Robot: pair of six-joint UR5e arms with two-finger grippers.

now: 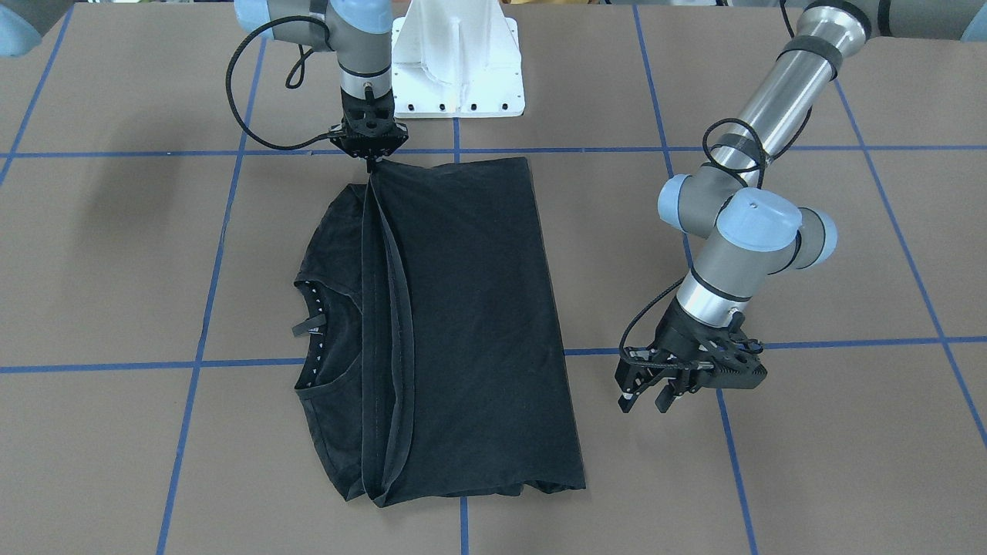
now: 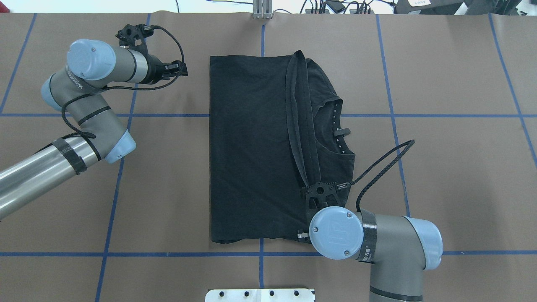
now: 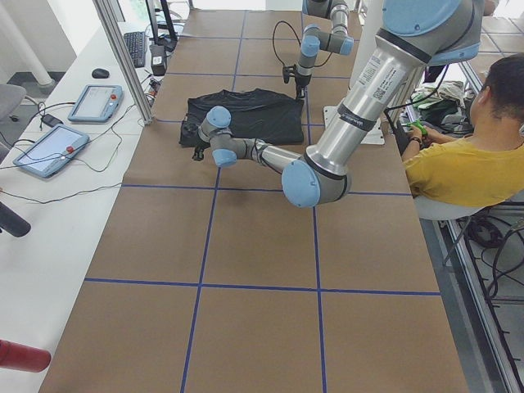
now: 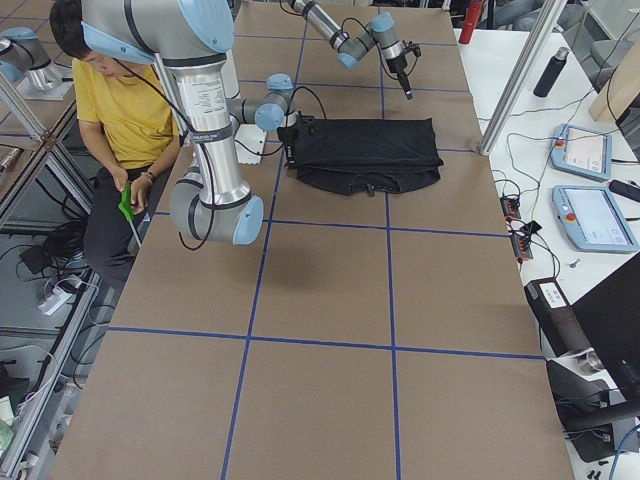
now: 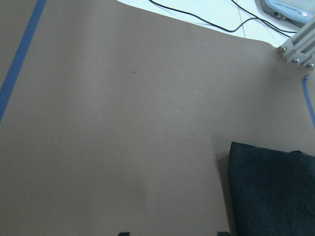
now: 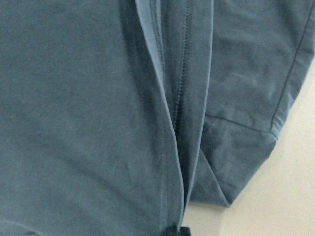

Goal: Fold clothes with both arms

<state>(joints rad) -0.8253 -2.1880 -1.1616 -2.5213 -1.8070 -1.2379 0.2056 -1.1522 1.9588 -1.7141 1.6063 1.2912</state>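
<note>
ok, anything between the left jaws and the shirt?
Nothing visible. Only bare table separates the open left jaws from the T-shirt; the right jaws pinch its opposite side.

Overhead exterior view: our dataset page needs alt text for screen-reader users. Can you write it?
A black T-shirt lies folded on the brown, blue-taped table, its dotted collar showing on the right. The right gripper pinches the folded-over edge near the robot; the left gripper hovers open over bare table beside the shirt's far left corner.
</note>
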